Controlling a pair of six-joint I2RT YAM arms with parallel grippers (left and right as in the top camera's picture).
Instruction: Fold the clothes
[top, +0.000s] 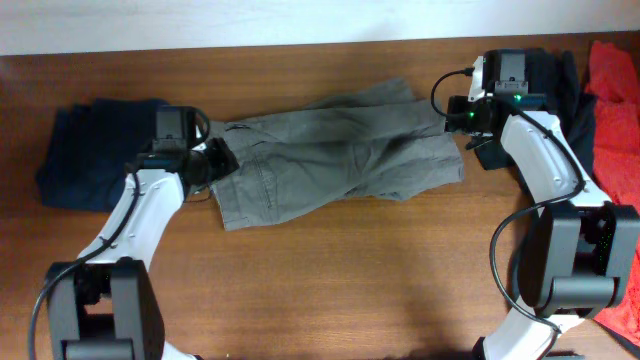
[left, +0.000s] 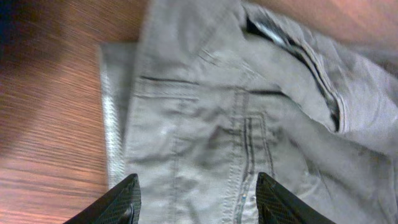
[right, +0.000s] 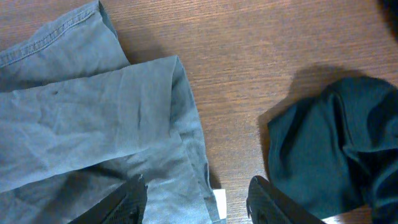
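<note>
Grey-khaki trousers (top: 330, 160) lie crumpled across the middle of the table, waistband at the left, leg ends at the right. My left gripper (top: 215, 162) is open above the waistband end; the left wrist view shows the trousers' seams and pocket stitching (left: 249, 137) between its fingers (left: 196, 202). My right gripper (top: 470, 130) is open over the leg ends; the right wrist view shows the hem edge (right: 180, 124) between its fingers (right: 196, 202). A dark navy piece (top: 85, 165) lies folded at the left. A black piece (top: 560, 90) and a red piece (top: 615, 100) lie at the right.
A dark cloth (right: 329, 149) lies right of the trouser hems in the right wrist view. A small white tag (right: 217, 202) sits at the hem. Bare wooden table (top: 350, 280) spreads in front of the trousers. The table's back edge meets a white wall.
</note>
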